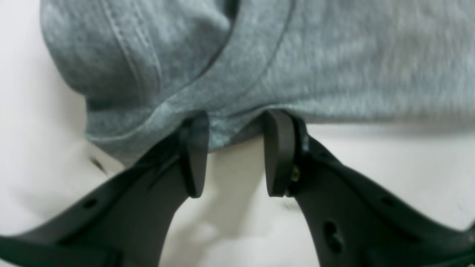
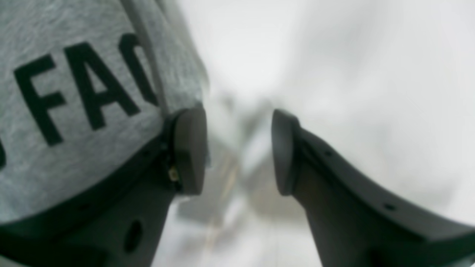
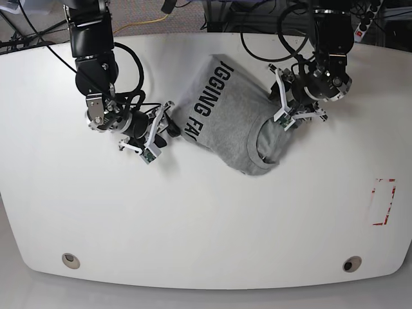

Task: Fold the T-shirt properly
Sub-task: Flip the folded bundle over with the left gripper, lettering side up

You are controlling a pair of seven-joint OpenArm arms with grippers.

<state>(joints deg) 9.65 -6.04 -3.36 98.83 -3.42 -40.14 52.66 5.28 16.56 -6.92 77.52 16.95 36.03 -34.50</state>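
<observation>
The grey T-shirt [image 3: 225,116] lies bunched in a compact slanted shape on the far middle of the white table [image 3: 206,212], black lettering on its left part and the neck opening at its lower right. My left gripper [image 3: 280,103] is at the shirt's right edge. In the left wrist view its fingers stand apart, the left gripper [image 1: 236,122] open, with a hemmed edge of the T-shirt [image 1: 334,55] lying at and between the tips. My right gripper [image 3: 166,127] is at the shirt's left edge. The right gripper [image 2: 239,118] is open with only table between its fingers, and the lettered T-shirt [image 2: 74,92] lies beside its left finger.
A red-outlined rectangle [image 3: 384,201] is marked on the table at the right. Two round fittings [image 3: 71,260] [image 3: 351,264] sit near the front edge. Cables and equipment run behind the table's far edge.
</observation>
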